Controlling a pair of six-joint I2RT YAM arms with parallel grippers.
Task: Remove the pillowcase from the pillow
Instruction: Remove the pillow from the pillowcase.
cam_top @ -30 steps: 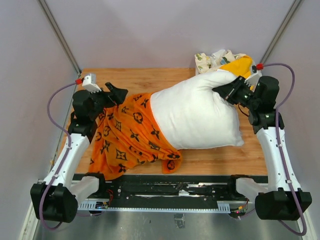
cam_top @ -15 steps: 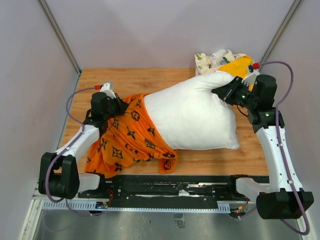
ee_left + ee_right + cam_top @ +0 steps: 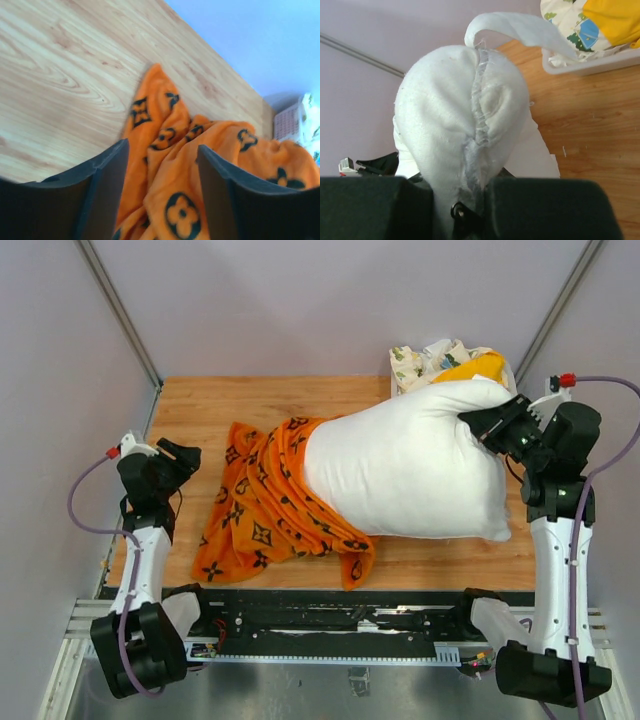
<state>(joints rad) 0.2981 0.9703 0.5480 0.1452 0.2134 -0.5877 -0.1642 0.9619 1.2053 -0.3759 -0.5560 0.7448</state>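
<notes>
The left gripper sits low at the table's left edge with its two dark fingers spread and nothing between them; it is near the pillowcase but apart from it. In the left wrist view the orange, black-flowered folds of the pillowcase lie on the boards just beyond the fingertips. The right gripper is pressed together on the right end of the pillow, and the right wrist view shows its jaws pinching the frayed seam of the white stuffing bag, which bulges up above them. The pillow lies across the middle and right of the table, most of it bare. The pillowcase is bunched in a heap against its left end and runs along under its near edge; whether that end is inside the case I cannot tell. The table is pale varnished wood with strong grain. At its far right corner stands a white bin holding a white floral-print cloth and a plain yellow-orange cloth. Plain pale grey walls close in the back and sides, with slanted metal struts in the corners, and a black rail carries the arm bases along the near edge.
</notes>
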